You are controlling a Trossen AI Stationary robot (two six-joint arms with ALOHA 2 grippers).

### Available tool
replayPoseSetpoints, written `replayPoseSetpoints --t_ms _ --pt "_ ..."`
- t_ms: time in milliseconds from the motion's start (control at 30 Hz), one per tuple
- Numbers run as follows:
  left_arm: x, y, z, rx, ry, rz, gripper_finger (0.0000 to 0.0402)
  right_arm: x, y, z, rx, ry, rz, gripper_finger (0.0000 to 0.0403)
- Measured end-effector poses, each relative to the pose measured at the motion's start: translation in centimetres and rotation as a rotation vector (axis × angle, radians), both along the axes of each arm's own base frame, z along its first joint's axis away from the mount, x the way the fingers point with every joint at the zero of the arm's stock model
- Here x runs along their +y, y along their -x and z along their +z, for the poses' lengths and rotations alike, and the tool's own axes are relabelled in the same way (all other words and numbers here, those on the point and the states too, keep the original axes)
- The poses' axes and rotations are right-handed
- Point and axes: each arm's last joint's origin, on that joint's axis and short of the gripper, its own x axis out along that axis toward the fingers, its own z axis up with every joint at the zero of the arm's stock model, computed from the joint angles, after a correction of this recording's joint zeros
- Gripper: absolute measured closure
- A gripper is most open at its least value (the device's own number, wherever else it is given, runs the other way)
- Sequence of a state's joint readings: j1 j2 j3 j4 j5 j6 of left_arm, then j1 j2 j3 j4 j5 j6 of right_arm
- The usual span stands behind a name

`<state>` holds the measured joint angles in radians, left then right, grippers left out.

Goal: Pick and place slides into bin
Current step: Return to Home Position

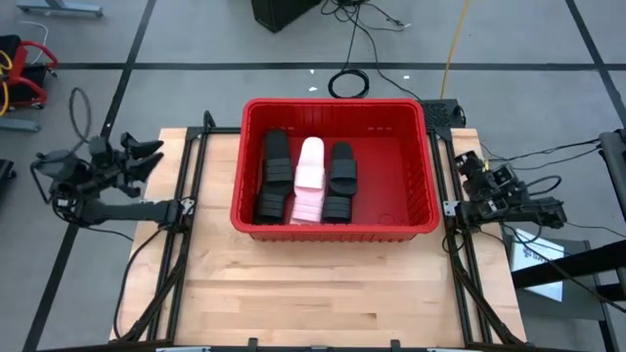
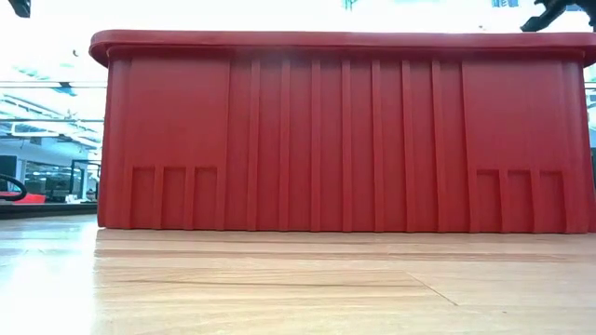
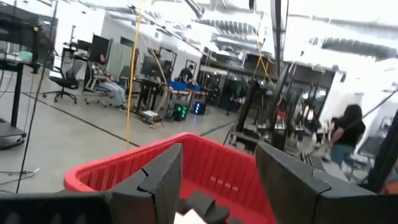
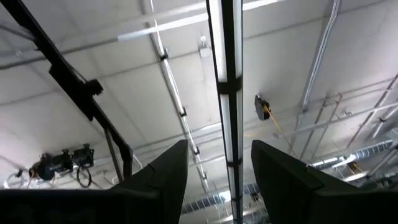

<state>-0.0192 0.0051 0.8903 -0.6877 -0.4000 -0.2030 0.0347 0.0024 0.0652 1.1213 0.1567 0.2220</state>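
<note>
High view: we log the bin [image 1: 333, 103] at frame centre, slides [image 1: 311, 164] lying inside; left gripper [image 1: 155, 156] at mid-left, right gripper [image 1: 466, 160] at mid-right. Low view: bin [image 2: 345, 140] wall fills the frame. Left wrist view: fingers [image 3: 163, 180] spread, gripping nothing. Right wrist view: fingers [image 4: 166, 177] likewise spread.

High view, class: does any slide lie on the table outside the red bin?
No: the black slides and pale pink slides all lie inside the red bin, none on the table.

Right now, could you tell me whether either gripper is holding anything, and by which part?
Nothing is held: the left gripper and the right gripper are both open and empty.
</note>
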Motion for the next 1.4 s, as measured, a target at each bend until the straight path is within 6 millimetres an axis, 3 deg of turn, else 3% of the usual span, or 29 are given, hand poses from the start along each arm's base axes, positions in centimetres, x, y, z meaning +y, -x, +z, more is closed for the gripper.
replayPoseSetpoints --t_ms 67,267,533,800,1000,1400 --pt "-0.1 -0.6 -0.5 0.019 0.001 0.002 0.0199 0.0 0.5 0.1 -0.064 -0.012 0.001 0.0236" --pt "-0.2 -2.1 -1.2 0.0 0.009 0.004 0.0199 -0.2 0.1 -0.1 -0.019 -0.055 -0.012 0.0236" --pt "-0.2 -3.9 -1.0 -0.152 -0.087 0.007 0.0199 -0.2 0.0 -0.2 -0.011 -0.061 0.002 0.0236" --pt "-0.5 -6.2 -2.3 -0.27 -0.131 -0.097 0.0199 -0.2 0.0 -0.2 -0.014 -0.071 0.02 0.0236" --pt "-0.8 -7.7 -3.7 -0.441 -0.21 -0.157 0.0199 -0.1 0.0 -0.2 -0.013 -0.077 0.036 0.0236" --pt "-0.8 -9.9 -7.9 -0.554 -0.191 -0.182 0.0199 -0.1 -0.2 -0.3 0.0 -0.097 0.079 0.0236"
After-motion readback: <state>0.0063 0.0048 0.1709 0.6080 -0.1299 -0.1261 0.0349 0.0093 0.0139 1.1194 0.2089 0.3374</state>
